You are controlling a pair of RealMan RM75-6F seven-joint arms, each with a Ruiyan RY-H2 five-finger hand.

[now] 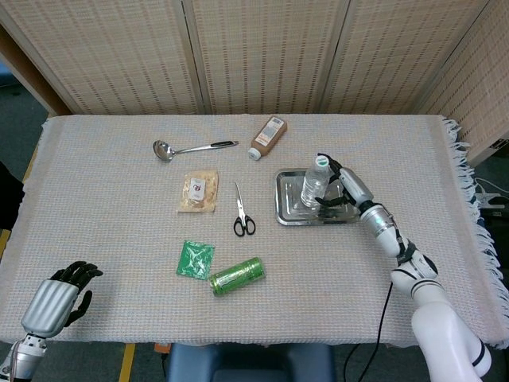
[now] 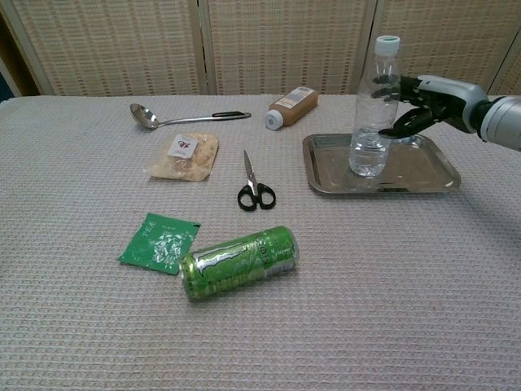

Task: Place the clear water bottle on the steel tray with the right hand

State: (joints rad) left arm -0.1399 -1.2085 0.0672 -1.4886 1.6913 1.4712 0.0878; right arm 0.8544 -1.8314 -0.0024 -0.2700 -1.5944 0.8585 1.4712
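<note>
The right robot hand [image 2: 423,102] sits just beside the clear water bottle [image 2: 371,114], fingers spread and curved toward its upper half. In the chest view the fingertips look to be at the bottle's side, but whether they touch or have just parted I cannot tell; the hand does not look clamped. The bottle stands upright on the left part of the steel tray [image 2: 423,175], its white cap on top. I judge the placing step all but done, with only the release and retreat left. The next move calls for opening the fingers fully and drawing the hand back and to the right without brushing the bottle, which is tall and could tip easily. The left robot hand [image 1: 60,294] rests at the near left edge of the tabletop [image 1: 111,231], fingers curled, holding nothing.
</note>
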